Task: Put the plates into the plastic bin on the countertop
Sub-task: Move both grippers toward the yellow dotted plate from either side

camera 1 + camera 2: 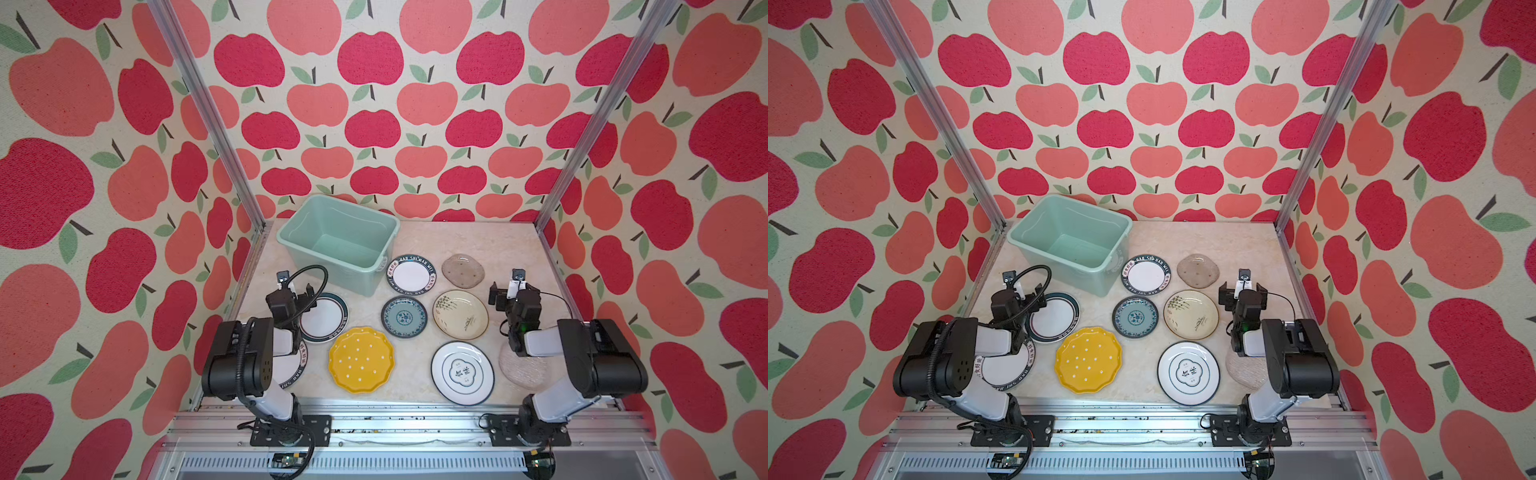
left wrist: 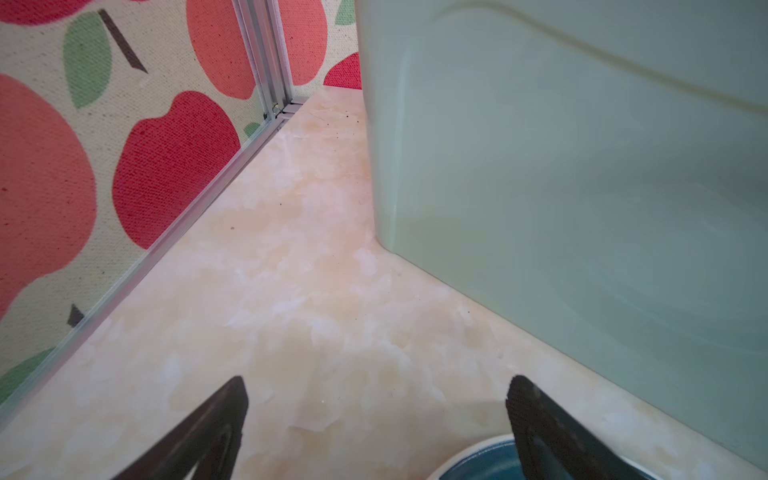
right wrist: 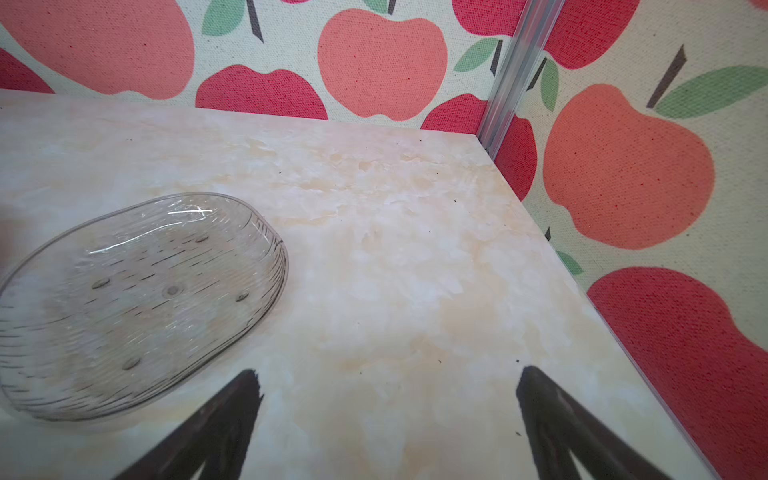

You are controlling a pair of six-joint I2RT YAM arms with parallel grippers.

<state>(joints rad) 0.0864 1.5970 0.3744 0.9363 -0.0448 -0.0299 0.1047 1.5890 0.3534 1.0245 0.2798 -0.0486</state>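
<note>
The mint-green plastic bin [image 1: 338,241] [image 2: 582,187] stands empty at the back left of the countertop [image 1: 507,243]. Several plates lie flat in front of it: a yellow dotted one [image 1: 360,359], a teal patterned one [image 1: 404,316], a lettered-rim one [image 1: 411,276], a cream bamboo one [image 1: 460,314], a white emblem one [image 1: 462,372] and a glass one [image 1: 462,271] [image 3: 137,299]. My left gripper [image 1: 296,289] [image 2: 378,399] hangs open over the far edge of a green-rimmed plate [image 1: 326,318], close to the bin's near corner. My right gripper [image 1: 513,286] [image 3: 386,386] hangs open over bare counter right of the glass plate.
A second lettered plate [image 1: 1009,370] lies partly under the left arm, and a second glass plate [image 1: 519,370] partly under the right arm. Apple-patterned walls and aluminium rails [image 1: 249,266] close in the counter on three sides.
</note>
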